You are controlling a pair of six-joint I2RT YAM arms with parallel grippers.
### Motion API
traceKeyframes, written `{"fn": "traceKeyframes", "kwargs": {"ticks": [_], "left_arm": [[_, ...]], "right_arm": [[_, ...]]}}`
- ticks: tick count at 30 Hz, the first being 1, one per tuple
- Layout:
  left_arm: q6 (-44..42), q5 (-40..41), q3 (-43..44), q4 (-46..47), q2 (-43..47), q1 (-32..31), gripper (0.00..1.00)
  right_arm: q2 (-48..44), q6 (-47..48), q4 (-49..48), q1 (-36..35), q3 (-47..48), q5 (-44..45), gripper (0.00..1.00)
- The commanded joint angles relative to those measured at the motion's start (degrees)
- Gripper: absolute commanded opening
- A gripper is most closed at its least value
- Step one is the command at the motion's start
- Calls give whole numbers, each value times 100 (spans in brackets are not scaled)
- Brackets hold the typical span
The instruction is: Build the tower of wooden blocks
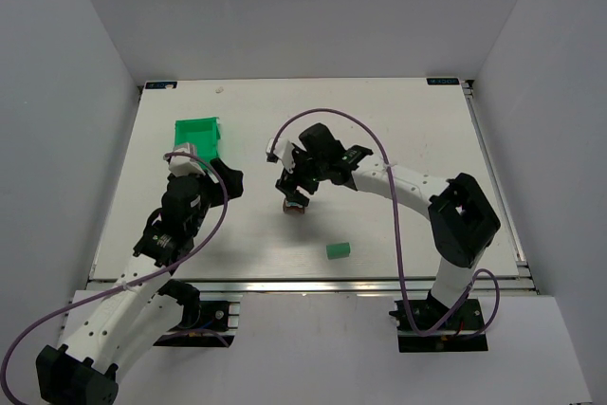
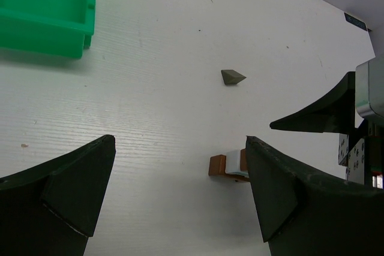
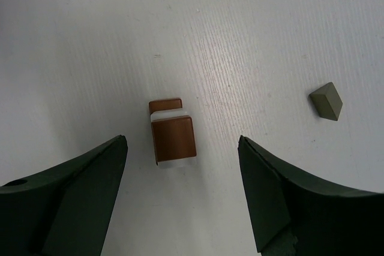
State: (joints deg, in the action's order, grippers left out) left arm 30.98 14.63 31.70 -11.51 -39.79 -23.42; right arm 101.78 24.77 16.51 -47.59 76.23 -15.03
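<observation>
The wood block tower (image 3: 173,139) is a short stack on the white table: a brown base, a whitish block on it, and a brown block on top. My right gripper (image 3: 182,142) hangs open right above it, one finger on each side, touching nothing. In the top view the tower (image 1: 295,208) stands just under that right gripper (image 1: 296,192). A loose green block (image 1: 339,249) lies nearer the front edge, apart from the tower. My left gripper (image 2: 180,142) is open and empty to the left of the tower (image 2: 225,165), whose right part is hidden behind one finger.
A green plastic bin (image 1: 197,138) sits at the left rear of the table, close to my left gripper (image 1: 226,177). The loose block (image 3: 326,101) shows greyish green in the wrist views. Grey walls surround the table (image 1: 398,139).
</observation>
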Motion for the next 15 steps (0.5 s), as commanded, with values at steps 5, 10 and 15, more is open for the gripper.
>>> {"fn": "traceKeyframes", "kwargs": {"ticks": [5,10,15], "left_arm": [[-84,75,-24,78,50,22,98],[-101,66,-33,70,50,22,98],[-101,75,-41,70,50,22,98]], "right_arm": [[70,150,-227,-4,-90,35,79],[167,107,-201,-13,-73,105,78],[237,45,-254,-22,-55,114,74]]}}
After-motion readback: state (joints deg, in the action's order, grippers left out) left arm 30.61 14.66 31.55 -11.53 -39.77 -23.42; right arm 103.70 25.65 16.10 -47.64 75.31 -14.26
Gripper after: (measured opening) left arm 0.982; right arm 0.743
